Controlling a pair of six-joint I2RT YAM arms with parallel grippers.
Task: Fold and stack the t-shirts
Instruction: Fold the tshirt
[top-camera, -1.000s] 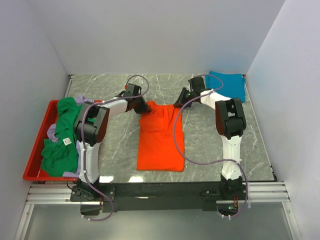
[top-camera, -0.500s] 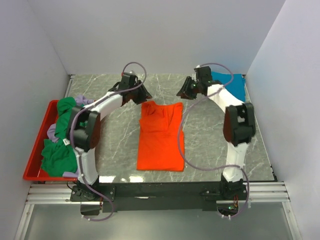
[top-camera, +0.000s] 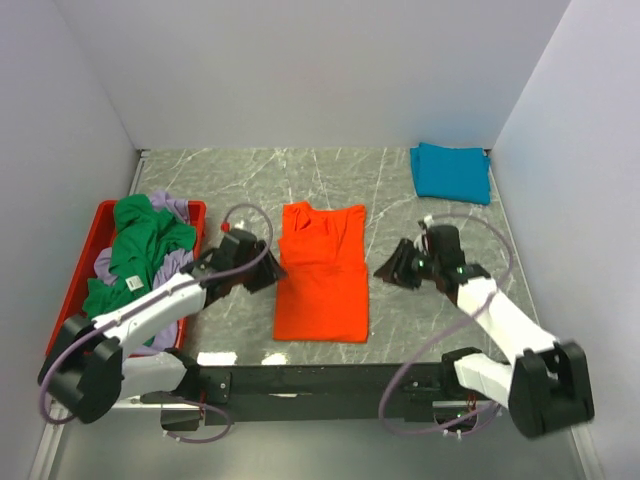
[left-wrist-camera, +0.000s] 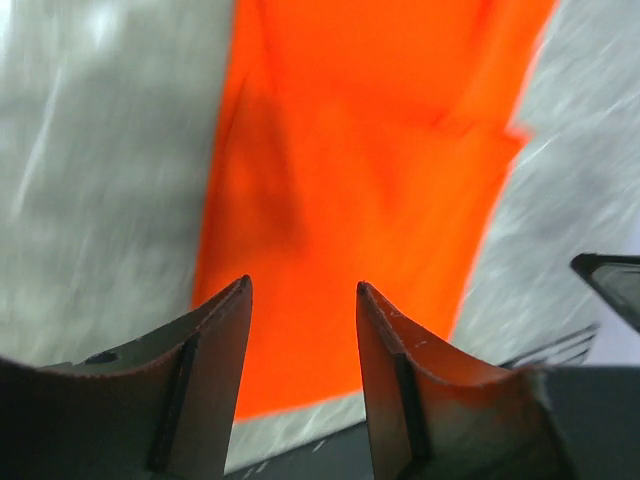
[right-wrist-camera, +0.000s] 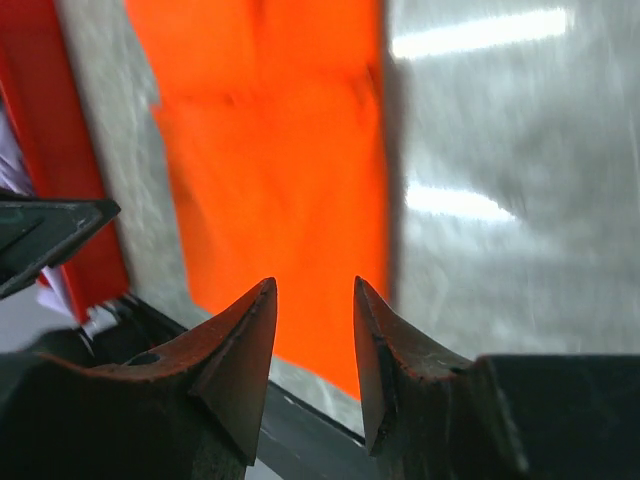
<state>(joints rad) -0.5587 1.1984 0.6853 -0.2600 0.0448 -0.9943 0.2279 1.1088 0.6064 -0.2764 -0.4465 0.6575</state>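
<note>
Nearest the bases, both arms were reaching low over the marble table (top-camera: 330, 170), one on each side of the orange t-shirt (top-camera: 322, 285). The left gripper (top-camera: 268, 272) sat just beside the shirt's left edge. Its jaws stood apart and held nothing; the left wrist view showed the left gripper (left-wrist-camera: 300, 290) open above the table, with the orange t-shirt (left-wrist-camera: 370, 180) lying past the tips. The right gripper (top-camera: 388, 268) was near the shirt's right edge but clear of it. Its jaws were likewise parted and empty, as the right wrist view confirmed for the right gripper (right-wrist-camera: 313, 285), again with the orange t-shirt (right-wrist-camera: 270, 170) ahead of them. The shirt lay flat at the centre of the table, folded lengthwise into a narrow strip with the collar at the far end. To the left, a red tray (top-camera: 197, 215) held a crumpled green t-shirt (top-camera: 140, 245) heaped together with a lavender t-shirt (top-camera: 175, 207). At the far right corner, a teal-blue t-shirt (top-camera: 452, 172) lay folded into a neat square, well apart from both grippers.
</note>
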